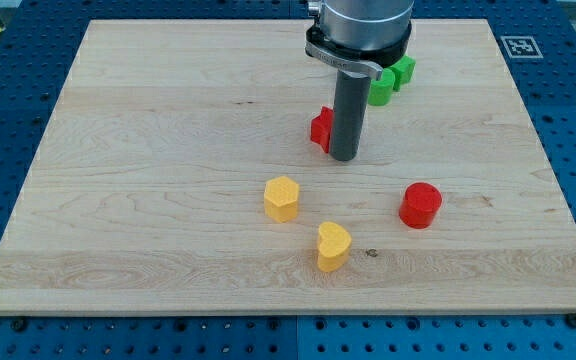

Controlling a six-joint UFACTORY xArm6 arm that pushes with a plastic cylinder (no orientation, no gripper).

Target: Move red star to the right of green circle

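My tip (344, 157) rests on the board just above its centre. A red block (319, 128), partly hidden by the rod, touches the rod's left side; its shape cannot be made out fully. Green block pieces (394, 78) lie just above and to the right of the rod, partly hidden by the arm. I cannot tell whether they are one block or two, or their shape.
A red cylinder (420, 205) lies below and right of my tip. A yellow hexagon block (281, 198) lies below and left of it, and a yellow heart block (333, 245) sits further down. The wooden board (148, 150) ends on a blue pegboard table.
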